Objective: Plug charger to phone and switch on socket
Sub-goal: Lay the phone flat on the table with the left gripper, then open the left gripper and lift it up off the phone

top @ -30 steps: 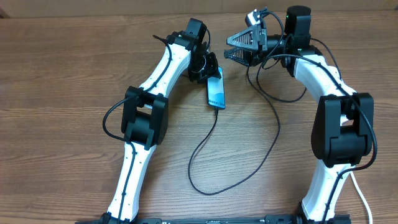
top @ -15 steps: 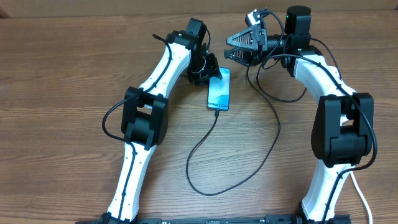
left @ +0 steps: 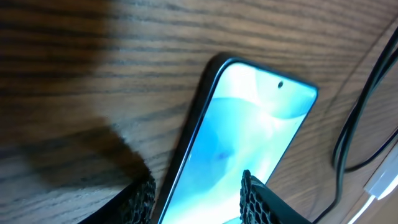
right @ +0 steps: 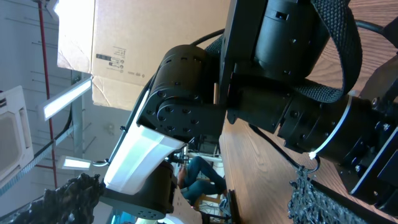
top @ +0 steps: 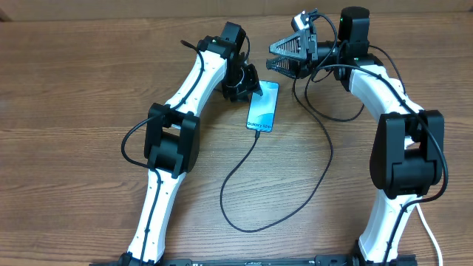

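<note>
Two arms, one phone [top: 262, 108] and one charger [top: 329, 151] cable show. The left gripper [top: 250, 89] sits at the phone's 10 o'clock, its jaws moderately parted astride the phone's long edge, visibly pinching nothing. The phone lies screen up, at 1 o'clock from the table's [top: 74, 111] middle; the left wrist view cuts off its lower end. The charger joins the phone's 6 o'clock end, loops toward 6 o'clock and climbs right, its far end lost among the right arm's wires. The right gripper [top: 270, 57], at the phone's 1 o'clock, is spread wide and empty.
</note>
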Tool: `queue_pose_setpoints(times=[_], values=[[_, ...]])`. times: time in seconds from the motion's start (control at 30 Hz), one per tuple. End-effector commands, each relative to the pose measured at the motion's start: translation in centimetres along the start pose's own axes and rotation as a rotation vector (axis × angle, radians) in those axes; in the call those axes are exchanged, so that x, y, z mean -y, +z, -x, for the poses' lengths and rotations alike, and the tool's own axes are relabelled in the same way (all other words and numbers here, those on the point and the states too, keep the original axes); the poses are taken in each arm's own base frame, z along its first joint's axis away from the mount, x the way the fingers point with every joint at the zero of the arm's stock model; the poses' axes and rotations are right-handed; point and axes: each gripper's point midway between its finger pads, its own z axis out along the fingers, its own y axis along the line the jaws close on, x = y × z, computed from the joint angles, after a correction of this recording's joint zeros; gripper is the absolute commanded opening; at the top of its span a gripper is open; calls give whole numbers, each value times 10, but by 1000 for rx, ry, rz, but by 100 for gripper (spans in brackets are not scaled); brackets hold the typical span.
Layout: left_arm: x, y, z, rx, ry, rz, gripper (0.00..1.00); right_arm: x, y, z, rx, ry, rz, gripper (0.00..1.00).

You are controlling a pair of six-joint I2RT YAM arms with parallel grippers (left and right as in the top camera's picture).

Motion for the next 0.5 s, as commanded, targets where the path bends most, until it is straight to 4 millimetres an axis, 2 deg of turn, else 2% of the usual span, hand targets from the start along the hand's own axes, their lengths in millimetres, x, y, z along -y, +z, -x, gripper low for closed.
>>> queue_pose_setpoints(times=[0.0, 0.03, 0.13, 0.23, 0.3, 0.4, 0.43, 0.47], values=[[-20, -18, 9, 49, 63, 85, 49, -7, -1, 0, -11, -21, 11, 100], [-21, -25, 11, 65, 70, 100, 49, -7, -1, 0, -11, -21, 11, 100], [-23, -65, 17, 153, 119, 178, 48, -7, -1, 0, -11, -21, 11, 100], [-22, -121, 17, 260, 220, 290, 43, -7, -1, 0, -10, -21, 11, 100], [-18, -163, 7, 322, 286, 368, 38, -7, -1, 0, -10, -21, 11, 100], [-12, -210, -12, 377, 358, 435, 37, -7, -1, 0, -10, -21, 11, 100], [-8, -227, -20, 400, 382, 452, 40, -7, -1, 0, -10, -21, 11, 100], [-5, -243, -27, 425, 402, 463, 47, -7, -1, 0, -10, -21, 11, 100]])
